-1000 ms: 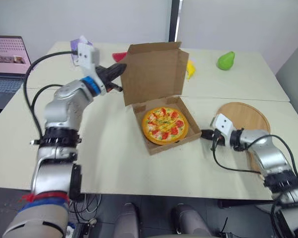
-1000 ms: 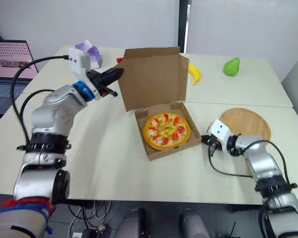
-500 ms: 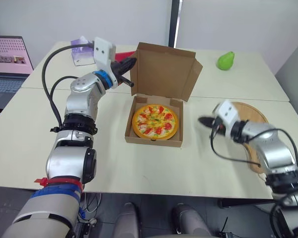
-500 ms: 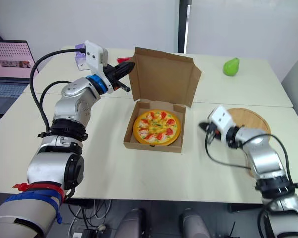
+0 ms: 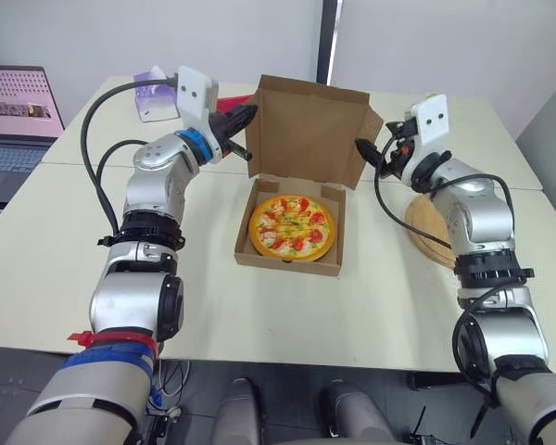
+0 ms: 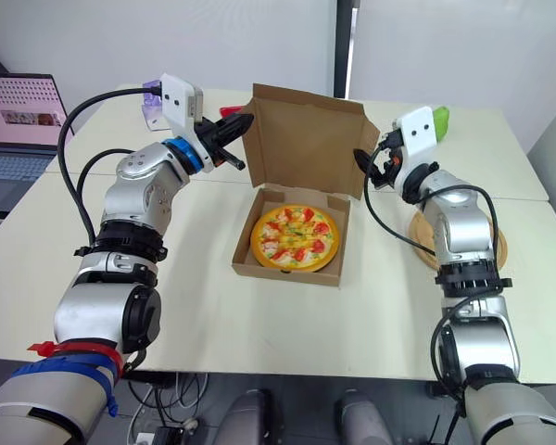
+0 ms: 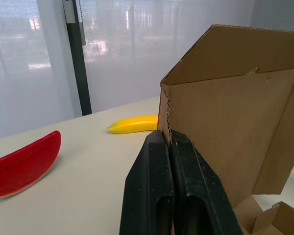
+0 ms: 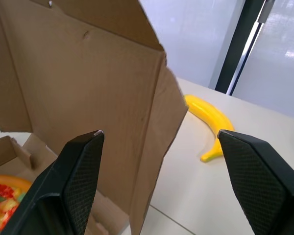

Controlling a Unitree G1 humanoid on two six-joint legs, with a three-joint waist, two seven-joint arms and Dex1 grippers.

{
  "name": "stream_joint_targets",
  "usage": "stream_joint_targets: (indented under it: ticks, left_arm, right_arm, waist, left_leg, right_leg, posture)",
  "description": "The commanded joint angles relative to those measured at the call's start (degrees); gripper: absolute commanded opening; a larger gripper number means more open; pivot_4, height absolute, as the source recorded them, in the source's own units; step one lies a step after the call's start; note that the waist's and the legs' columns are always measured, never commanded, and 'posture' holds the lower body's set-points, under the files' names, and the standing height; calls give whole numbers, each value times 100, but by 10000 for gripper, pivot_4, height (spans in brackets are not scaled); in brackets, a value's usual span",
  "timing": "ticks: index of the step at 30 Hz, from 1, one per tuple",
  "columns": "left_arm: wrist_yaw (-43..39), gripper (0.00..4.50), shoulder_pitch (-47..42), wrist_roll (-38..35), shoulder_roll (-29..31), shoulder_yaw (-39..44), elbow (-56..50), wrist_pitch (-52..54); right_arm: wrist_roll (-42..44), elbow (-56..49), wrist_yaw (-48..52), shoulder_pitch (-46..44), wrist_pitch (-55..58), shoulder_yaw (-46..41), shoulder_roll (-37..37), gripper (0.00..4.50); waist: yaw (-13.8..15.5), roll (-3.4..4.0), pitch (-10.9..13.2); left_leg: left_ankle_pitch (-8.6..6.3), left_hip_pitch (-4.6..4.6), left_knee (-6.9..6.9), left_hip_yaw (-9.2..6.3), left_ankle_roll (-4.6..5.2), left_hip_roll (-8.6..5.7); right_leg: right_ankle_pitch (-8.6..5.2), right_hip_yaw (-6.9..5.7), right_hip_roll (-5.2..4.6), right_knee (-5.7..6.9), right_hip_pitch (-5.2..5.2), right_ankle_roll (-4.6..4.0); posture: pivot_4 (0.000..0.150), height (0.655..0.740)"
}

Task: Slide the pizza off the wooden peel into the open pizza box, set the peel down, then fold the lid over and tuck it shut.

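One pizza in one open box, a claw at each side of the raised lid.
A single pizza (image 5: 292, 227) lies flat in the pizza box (image 5: 285, 267) on the tabletop (image 5: 204, 306), below and between the two claws. The lid (image 5: 306, 130) stands upright. The left claw (image 7: 169, 138) has its fingers pressed together, tips at the lid's left edge. The right claw (image 5: 366, 153) is spread wide just beside the lid's right flap. One wooden peel (image 5: 424, 222) rests flat to the box's right, under the right arm. Behind the lid lie one banana (image 7: 132, 124) and one watermelon slice (image 7: 22, 164).
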Motion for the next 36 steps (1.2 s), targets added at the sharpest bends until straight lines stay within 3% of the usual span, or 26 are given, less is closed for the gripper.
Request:
stream_joint_targets:
  ticks: [1, 9, 10, 22, 36]
  left_arm:
    - [-24, 0, -53, -24, 26, 107, -355, -64]
    - [-17, 0, 10, -12, 77, 131, -474, 10]
    - [-21, 0, 11, -5, 83, 125, -475, 16]
    - [-179, 0, -384, -15, 123, 72, -516, 411]
    - [139, 0, 730, -228, 196, 227, -2826, 1610]
  right_arm:
    - [74, 86, -8, -199, -336, -148, -2, 30928]
    - [101, 48, 30, -316, -459, -71, 42, 1689]
    - [113, -8, 29, -315, -431, -65, 53, 278]
    - [-4, -571, -247, -616, 154, 112, 297, 278]
    - [-55, -2608, -1115, 213, 1368, 357, 738, 278]
  waist:
    - [-4, 0, 0]
    - [-16, 1, 1]
    - [-16, 1, 1]
    - [-14, 3, 2]
    - [-18, 4, 2]
  left_leg:
    - [0, 0, 0, 0, 0, 0]
    - [0, 0, 0, 0, 0, 1]
    - [0, 0, 1, 0, 0, 1]
    - [1, -4, 3, -1, -1, 1]
    - [2, -6, 5, 0, -3, 5]
  right_leg:
    - [0, 0, 0, 0, 0, 0]
    - [0, 1, 1, 10, -4, 0]
    - [0, 0, 1, 11, -4, 0]
    - [0, -2, 1, 22, -10, -1]
    - [-3, -1, 1, 40, -17, -6]
  posture:
    - [1500, 7400]
    - [1500, 7400]
    - [1500, 7400]
    - [1500, 7400]
    - [1500, 7400]
